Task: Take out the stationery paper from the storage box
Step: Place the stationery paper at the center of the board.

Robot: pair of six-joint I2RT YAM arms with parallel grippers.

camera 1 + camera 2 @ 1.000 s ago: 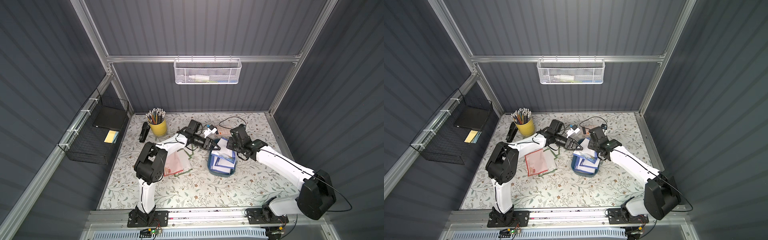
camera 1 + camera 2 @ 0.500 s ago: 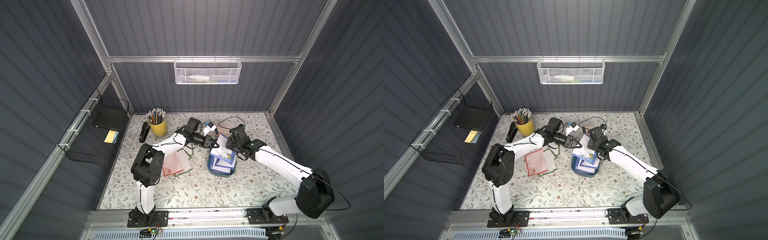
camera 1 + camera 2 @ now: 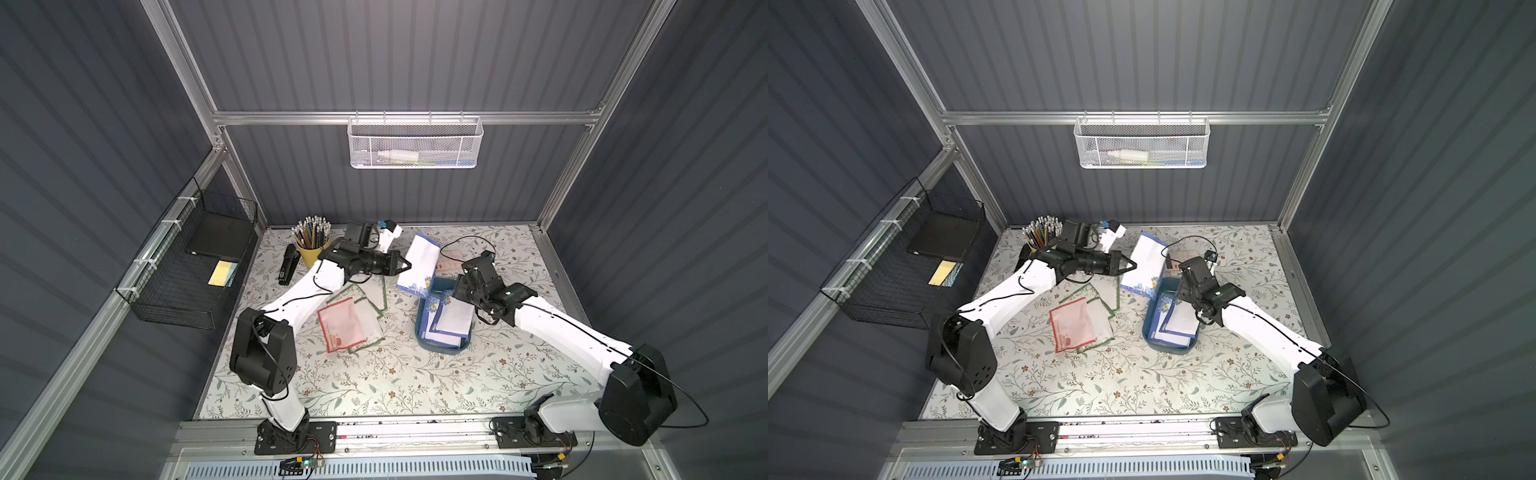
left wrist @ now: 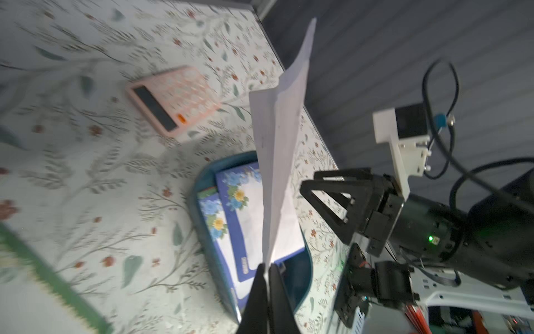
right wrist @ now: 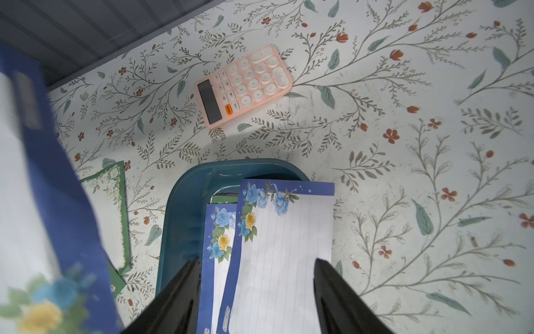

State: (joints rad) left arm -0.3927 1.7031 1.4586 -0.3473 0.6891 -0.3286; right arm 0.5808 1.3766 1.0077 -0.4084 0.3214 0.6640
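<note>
Left claw: pinched shut on one edge of a blue-floral sheet, which stands almost on edge above the far left corner of the box.
Why held so: an edge pinch is, I judge, the only hold so thin a sheet gives. Raised like this, it clears the rim for a carry to the left.
Right claw: jaws wide, holding nothing, hovering over the storage box with the top sheet between its fingers.
Where the paper is: in three places, namely my left claw, the box, and the surface.
In the box: two blue-floral sheets show, overlapped and skewed. A sliver of green and red lies beneath; how many, I cannot tell.
Already out: left of the box, one red-bordered sheet lies over green-bordered sheets, at least two of them.
Beyond: one pink calculator, just far of the box and not touching it.
</note>
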